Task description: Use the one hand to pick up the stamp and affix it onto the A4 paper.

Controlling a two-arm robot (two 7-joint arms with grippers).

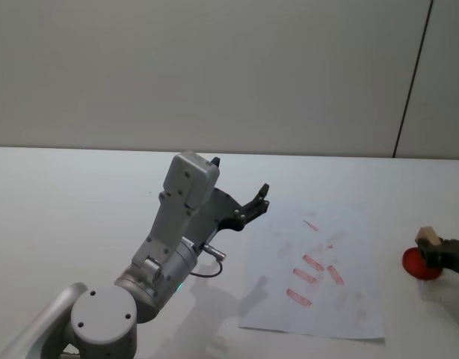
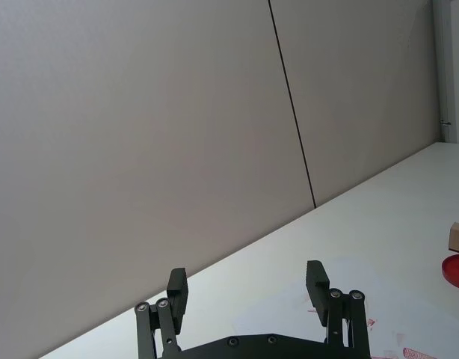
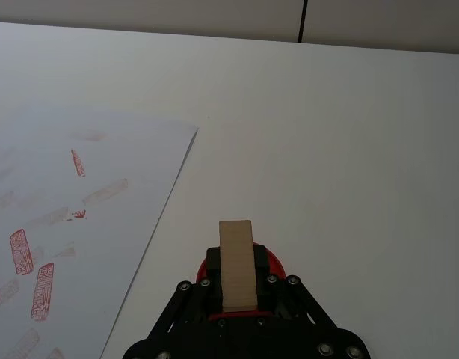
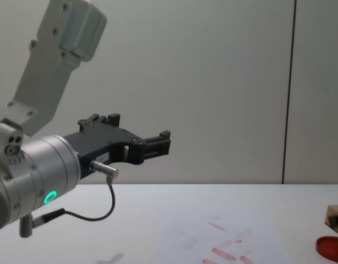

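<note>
The stamp, a small tan wooden block, stands held between the black fingers of my right gripper, which is shut on it. It sits directly over the round red ink pad. In the head view the stamp, right gripper and ink pad are at the table's right edge. The A4 paper, white with several red stamp marks, lies flat left of the pad. My left gripper hangs open in the air above the table, left of the paper.
The white table ends at a grey wall with a dark vertical seam. The left arm's silver wrist with a green ring fills the near left of the chest view.
</note>
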